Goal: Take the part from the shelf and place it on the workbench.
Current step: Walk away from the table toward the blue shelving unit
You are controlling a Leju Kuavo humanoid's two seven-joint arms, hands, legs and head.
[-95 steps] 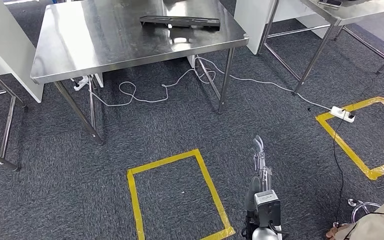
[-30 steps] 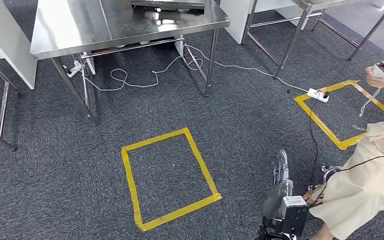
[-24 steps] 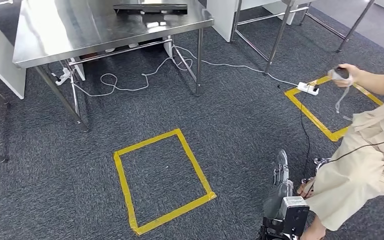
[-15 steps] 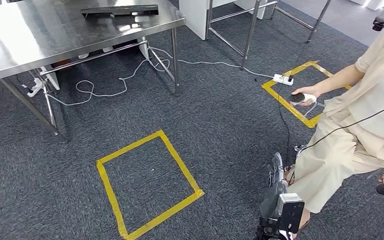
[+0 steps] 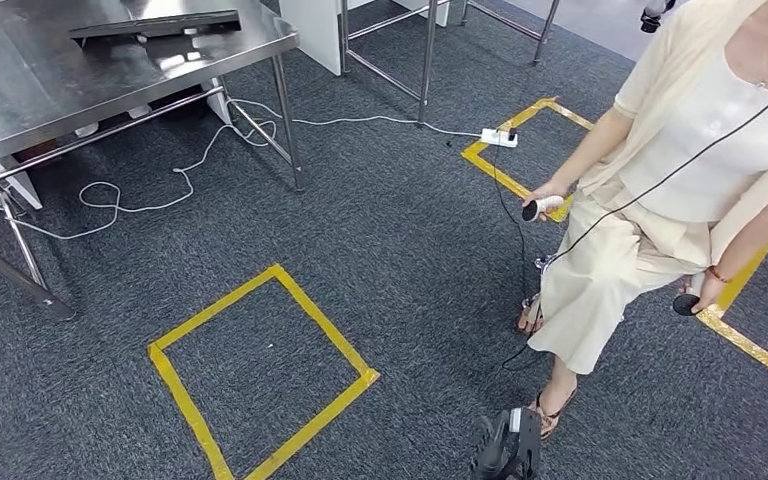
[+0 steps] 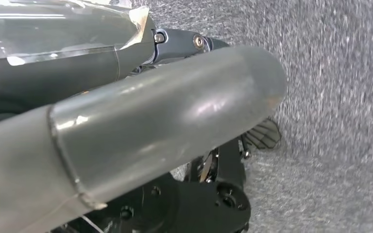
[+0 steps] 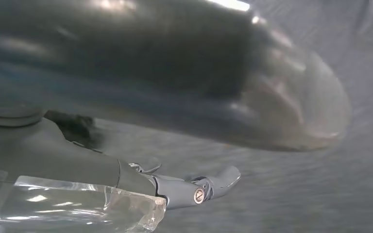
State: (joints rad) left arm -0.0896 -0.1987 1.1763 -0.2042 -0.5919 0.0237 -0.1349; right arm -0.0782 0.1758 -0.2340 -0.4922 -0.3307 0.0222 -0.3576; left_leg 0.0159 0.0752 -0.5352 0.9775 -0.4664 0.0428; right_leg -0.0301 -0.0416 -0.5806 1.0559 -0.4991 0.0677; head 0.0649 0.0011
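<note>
Part (image 5: 155,24) on the tabletop (image 5: 20,90) looks flat, stiff, metallic; you'd grasp its long edges. Left robot hand (image 6: 165,126): empty, open or closed unclear; right robot hand (image 7: 184,189): open and empty.

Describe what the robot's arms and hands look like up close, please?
Each wrist view shows a thick, smooth grey thumb with a rounded tip on the left hand and the right hand, beside darker slim fingers with small silver screws. Clear glossy plastic film wraps the darker part. From the head view, the right arm's end is dark with a pale label.
</note>
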